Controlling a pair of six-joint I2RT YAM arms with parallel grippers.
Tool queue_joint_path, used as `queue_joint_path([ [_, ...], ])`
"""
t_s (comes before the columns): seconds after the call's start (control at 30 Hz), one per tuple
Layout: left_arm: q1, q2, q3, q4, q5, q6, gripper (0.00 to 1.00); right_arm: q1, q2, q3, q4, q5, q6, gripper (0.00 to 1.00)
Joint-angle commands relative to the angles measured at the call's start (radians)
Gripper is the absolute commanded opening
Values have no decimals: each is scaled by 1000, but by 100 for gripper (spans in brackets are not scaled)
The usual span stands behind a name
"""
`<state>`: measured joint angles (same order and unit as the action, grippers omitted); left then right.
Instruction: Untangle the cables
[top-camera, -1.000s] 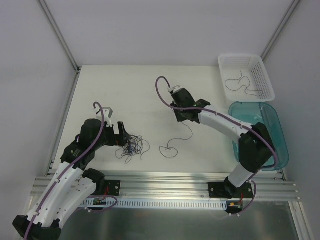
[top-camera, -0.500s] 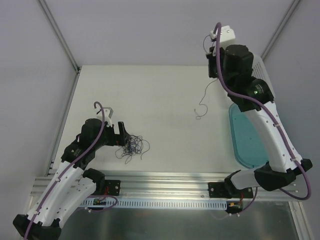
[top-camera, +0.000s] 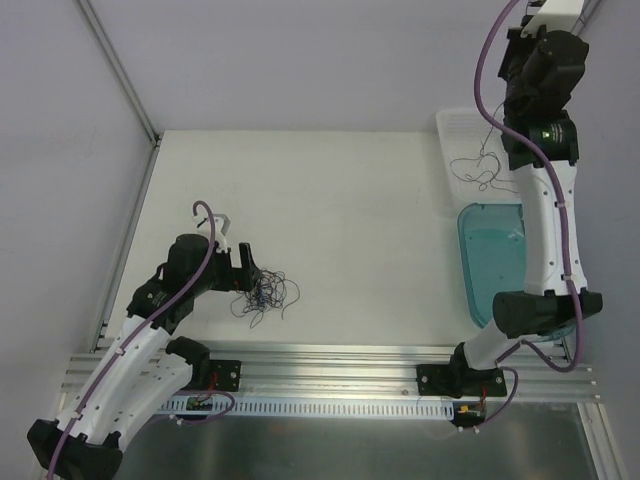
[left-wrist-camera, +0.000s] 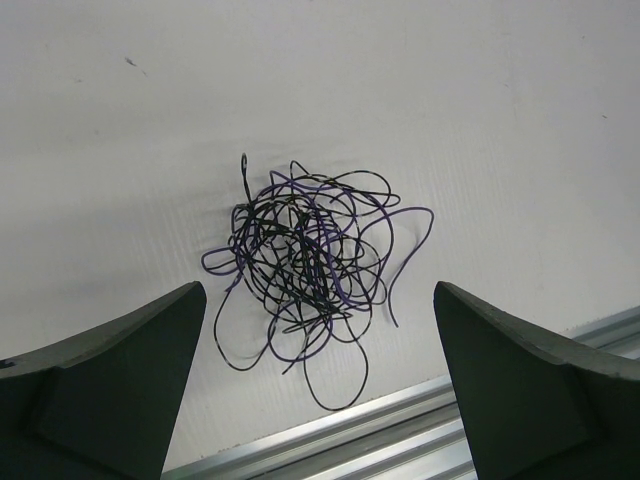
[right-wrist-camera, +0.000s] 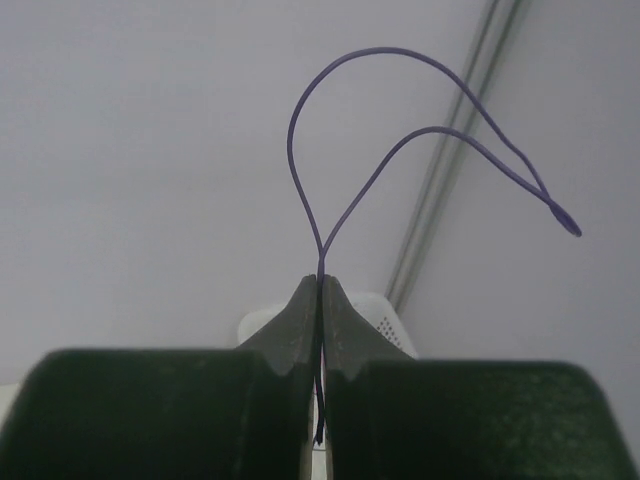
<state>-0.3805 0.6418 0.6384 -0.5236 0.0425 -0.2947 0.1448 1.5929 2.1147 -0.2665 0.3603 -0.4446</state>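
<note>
The cables (top-camera: 265, 292) lie as a small wad of thin black and purple strands near the table's front edge, left of centre. In the left wrist view this wad (left-wrist-camera: 305, 265) sits on the white table between my spread fingers. My left gripper (top-camera: 247, 268) (left-wrist-camera: 318, 300) is open, low beside the wad and not touching it. My right gripper (top-camera: 512, 60) is raised high at the back right, over the white basket. It (right-wrist-camera: 320, 280) is shut on one purple strand (right-wrist-camera: 293, 120), which loops out beyond the fingertips. More loose strands (top-camera: 480, 170) lie in the basket.
A white perforated basket (top-camera: 450, 125) stands at the back right, with a teal bin (top-camera: 480, 290) just in front of it. An aluminium rail (top-camera: 330, 355) (left-wrist-camera: 400, 430) runs along the table's front edge, close to the wad. Grey walls enclose the table.
My right arm has swung from the table's middle up and to the back right, carrying the single strand over the white basket. The left arm and the wad have barely moved.
</note>
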Motion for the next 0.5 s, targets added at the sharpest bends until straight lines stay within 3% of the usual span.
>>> queue_joint_path([
  [0.0, -3, 5, 1, 5, -15, 5, 99, -92, 97, 22, 154, -64, 24, 1],
  [0.17, -1, 18, 1, 7, -20, -3, 99, -171, 270, 24, 233, -90, 93, 1],
  [0.47, 2, 56, 6, 10, -7, -1, 99, -223, 421, 57, 262, -80, 124, 1],
])
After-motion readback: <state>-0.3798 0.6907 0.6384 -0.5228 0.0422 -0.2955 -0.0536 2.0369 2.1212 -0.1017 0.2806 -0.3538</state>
